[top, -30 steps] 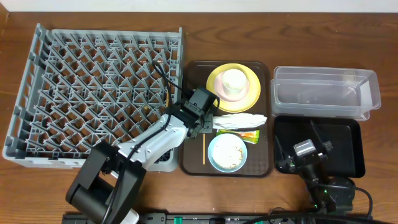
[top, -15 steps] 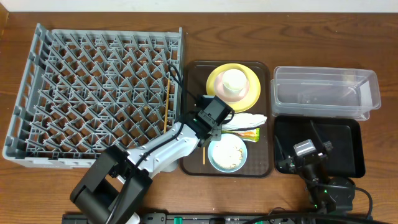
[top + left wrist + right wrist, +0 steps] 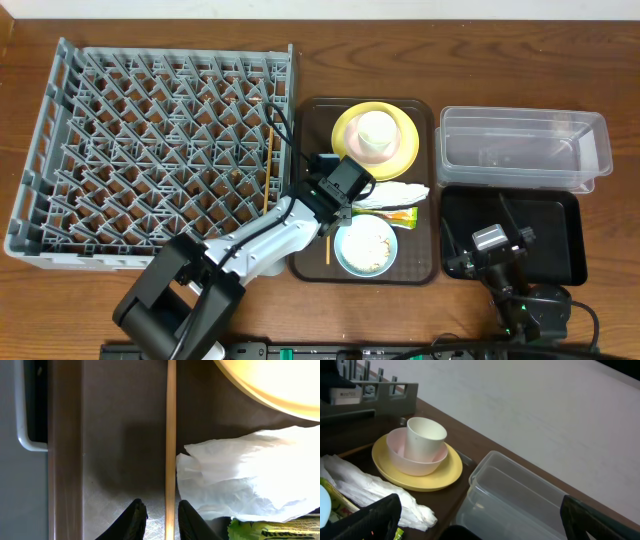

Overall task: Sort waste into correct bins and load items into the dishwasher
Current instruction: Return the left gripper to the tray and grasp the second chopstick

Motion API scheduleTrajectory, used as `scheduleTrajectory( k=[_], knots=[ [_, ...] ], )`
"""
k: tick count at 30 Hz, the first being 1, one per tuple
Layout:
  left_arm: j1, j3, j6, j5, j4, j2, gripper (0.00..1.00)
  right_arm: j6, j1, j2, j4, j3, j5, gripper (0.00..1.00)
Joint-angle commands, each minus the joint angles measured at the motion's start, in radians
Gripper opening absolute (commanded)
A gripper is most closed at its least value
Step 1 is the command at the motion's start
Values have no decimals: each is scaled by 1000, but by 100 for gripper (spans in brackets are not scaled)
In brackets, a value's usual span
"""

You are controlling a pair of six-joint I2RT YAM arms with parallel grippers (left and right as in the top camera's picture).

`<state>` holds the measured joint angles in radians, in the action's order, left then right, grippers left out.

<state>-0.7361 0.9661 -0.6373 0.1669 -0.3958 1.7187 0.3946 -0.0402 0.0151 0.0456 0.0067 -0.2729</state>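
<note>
Overhead: the left gripper [image 3: 340,196] sits low over the dark brown serving tray [image 3: 312,262]. It is hemmed between the dish rack [image 3: 150,150] wall and the paper wrapper [image 3: 392,192], with the blue bowl [image 3: 365,245] of rice crumbs just below. One chopstick [image 3: 328,241] pokes out beneath it, and a second chopstick [image 3: 268,165] lies along the rack's right edge. The right gripper [image 3: 487,250] rests by the black tray [image 3: 545,235], with the clear tub [image 3: 525,148] beyond. Left wrist: the fingers [image 3: 136,521] stand slightly apart on either side of the thin pale chopstick [image 3: 170,435], with a gap on the left and nothing gripped. The wrapper touches the stick's right side, while the yellow plate [image 3: 270,385] and the packet [image 3: 272,529] are cut off. Right wrist: its dark fingers [image 3: 370,520] are spread wide and empty. The cup [image 3: 425,435] stands in a pale pink dish on the plate.
</note>
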Motion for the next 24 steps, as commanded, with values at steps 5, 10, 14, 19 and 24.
scheduleTrajectory(
  k=[5, 10, 14, 19, 24],
  knots=[
    [0, -13, -24, -2, 11, 56, 26, -13, 9, -2, 4, -1, -5, 99],
    [-1, -13, -28, -3, 17, 79, 25, -13, 9, -2, 4, -1, -5, 99],
    [0, -13, -27, -21, 19, 79, 20, -13, 9, -2, 4, -1, -5, 99],
    [0, -13, -27, -21, 20, 79, 10, -13, 9, -2, 4, -1, -5, 99],
    [0, -12, -27, -21, 20, 79, 8, -13, 9, -2, 4, -1, -5, 99]
  ],
)
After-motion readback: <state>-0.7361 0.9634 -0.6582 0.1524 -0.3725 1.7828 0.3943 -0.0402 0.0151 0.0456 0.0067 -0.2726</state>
